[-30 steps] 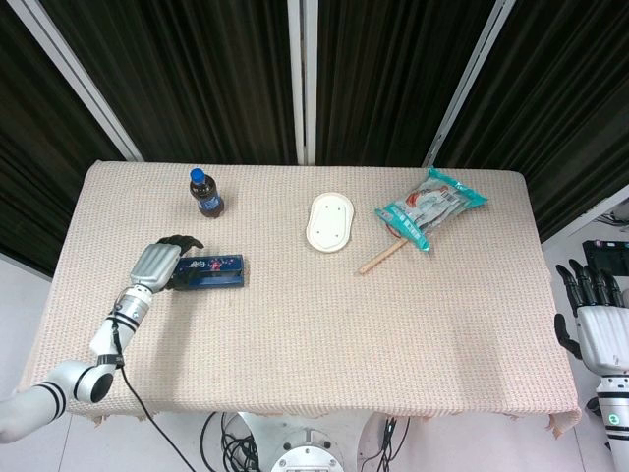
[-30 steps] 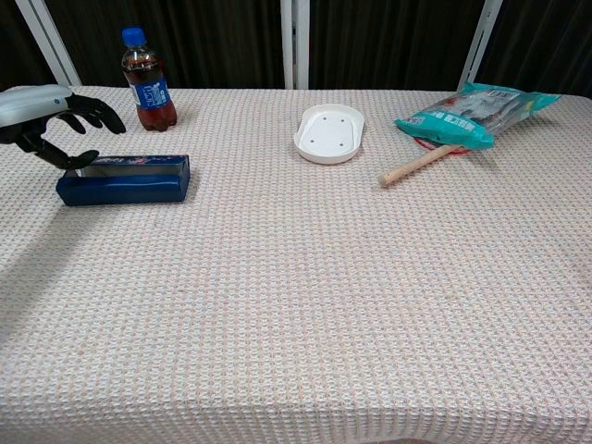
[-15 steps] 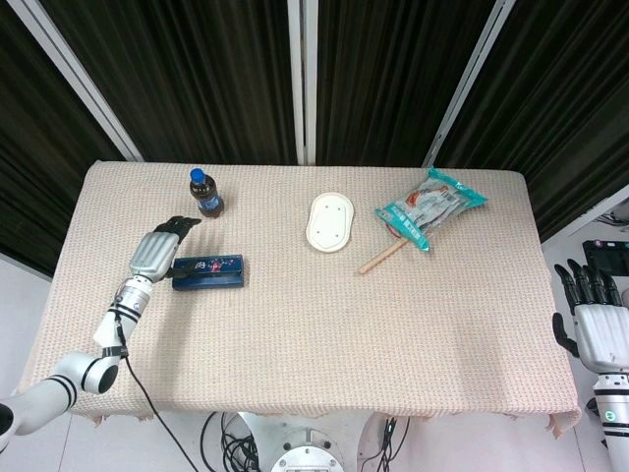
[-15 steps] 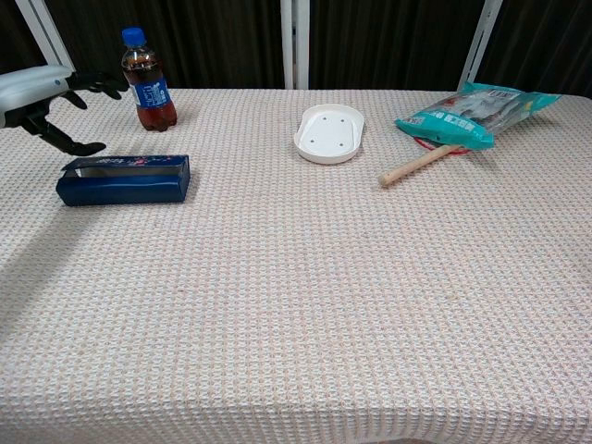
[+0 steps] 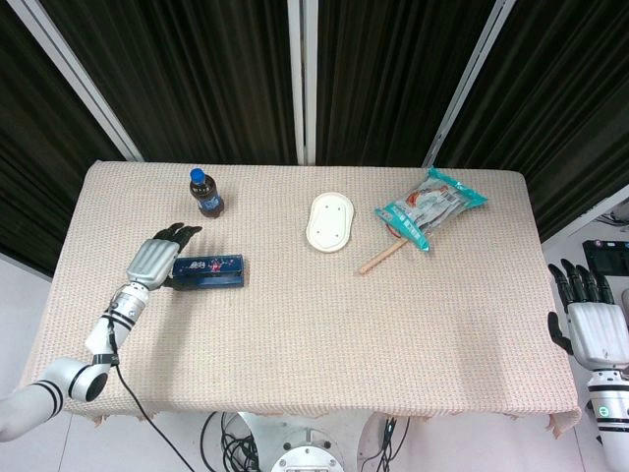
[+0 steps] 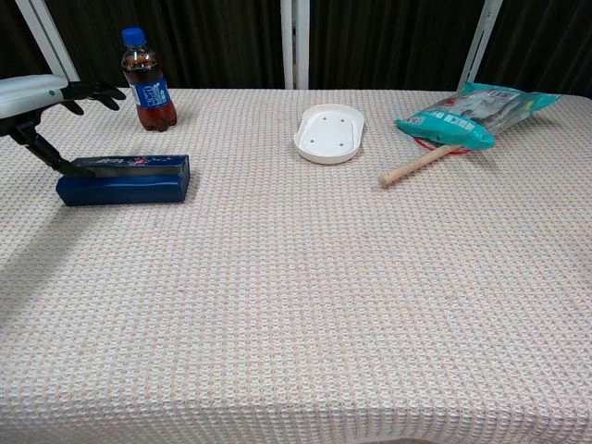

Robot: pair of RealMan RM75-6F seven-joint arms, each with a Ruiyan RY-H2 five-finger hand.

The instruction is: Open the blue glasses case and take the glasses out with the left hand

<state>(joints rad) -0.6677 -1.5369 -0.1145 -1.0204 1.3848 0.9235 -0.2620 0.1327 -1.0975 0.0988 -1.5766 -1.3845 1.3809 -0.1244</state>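
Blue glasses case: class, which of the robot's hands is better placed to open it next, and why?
Left. The left hand is at the end of the blue glasses case, fingers spread above it and thumb touching it. The right hand hangs off the table's far edge, well away.

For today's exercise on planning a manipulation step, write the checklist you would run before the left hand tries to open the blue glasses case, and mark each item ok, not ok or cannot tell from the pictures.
1. Rectangular blue glasses case lies flat on the woven beige tablecloth: ok.
2. Left hand sits at the case's left end: ok.
3. Thumb touches the case's top edge, other fingers spread above: ok.
4. Lid already lifted: not ok, case looks closed.
5. Blue-capped cola bottle stands clear behind the case: ok.
6. Right hand off the table, out of the way: ok.
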